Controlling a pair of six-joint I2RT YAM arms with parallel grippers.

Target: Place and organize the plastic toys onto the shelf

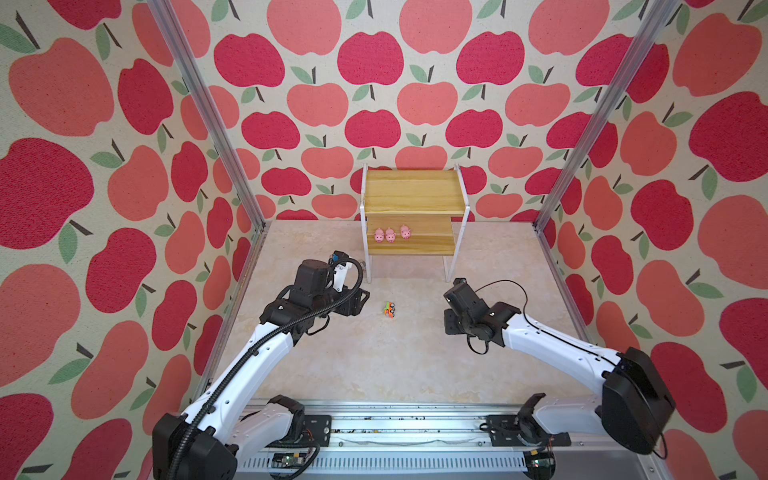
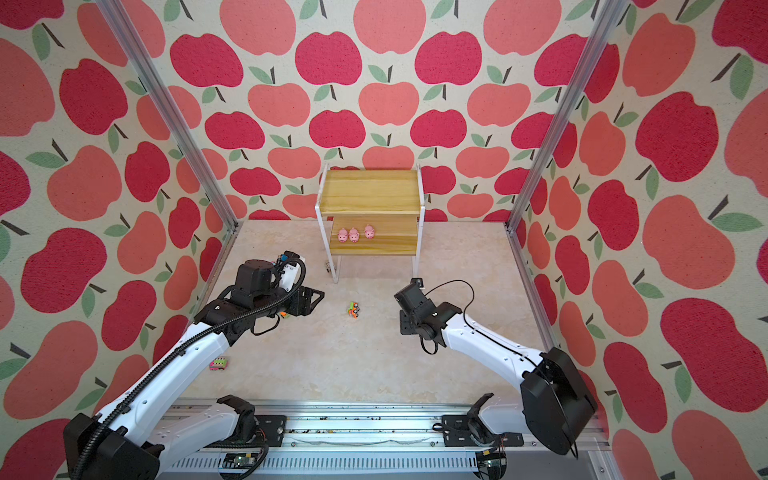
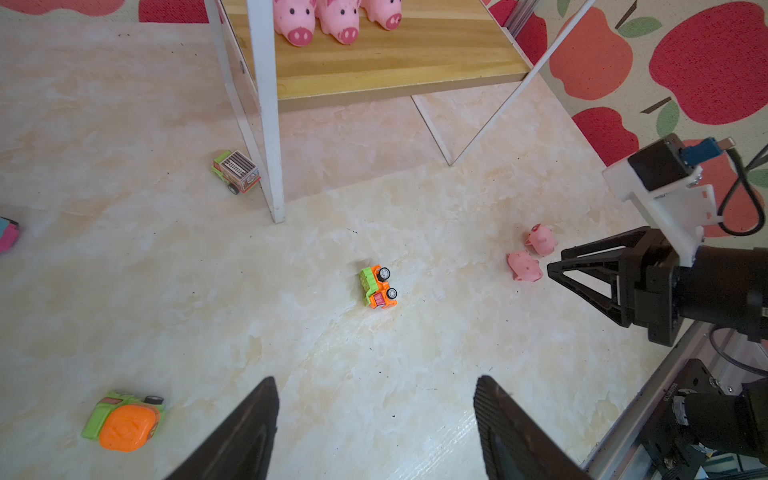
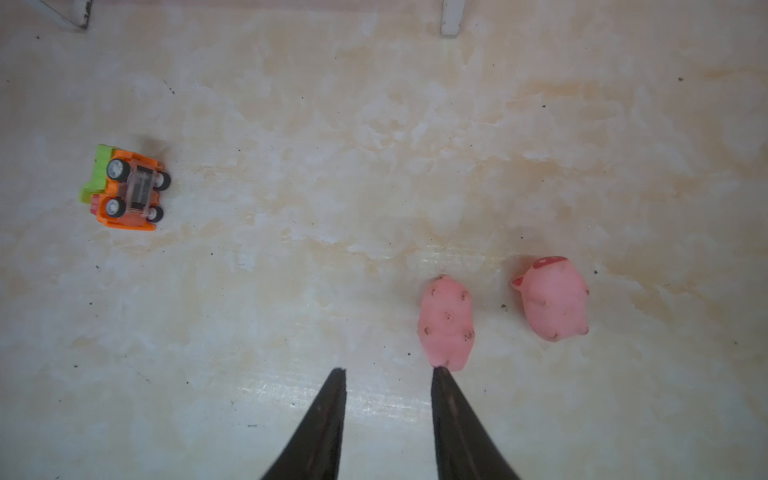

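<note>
The shelf (image 1: 412,195) (image 2: 370,195) stands at the back, with three pink pigs (image 1: 390,235) (image 3: 324,20) in a row on its lower board. An orange and green truck (image 1: 389,310) (image 3: 378,287) (image 4: 124,189) lies on its side mid-floor. Two more pigs (image 4: 446,324) (image 4: 555,299) lie on the floor under my right arm. My right gripper (image 4: 388,370) is open and empty, one fingertip above the nearer pig's end. My left gripper (image 3: 376,378) hangs wide open over bare floor, holding nothing.
A green truck with an orange drum (image 3: 124,419) lies near my left gripper. A green truck with a grille (image 3: 236,170) sits by the shelf's white front leg (image 3: 270,166). A pink truck (image 2: 218,364) lies by my left arm. Apple-print walls enclose the floor.
</note>
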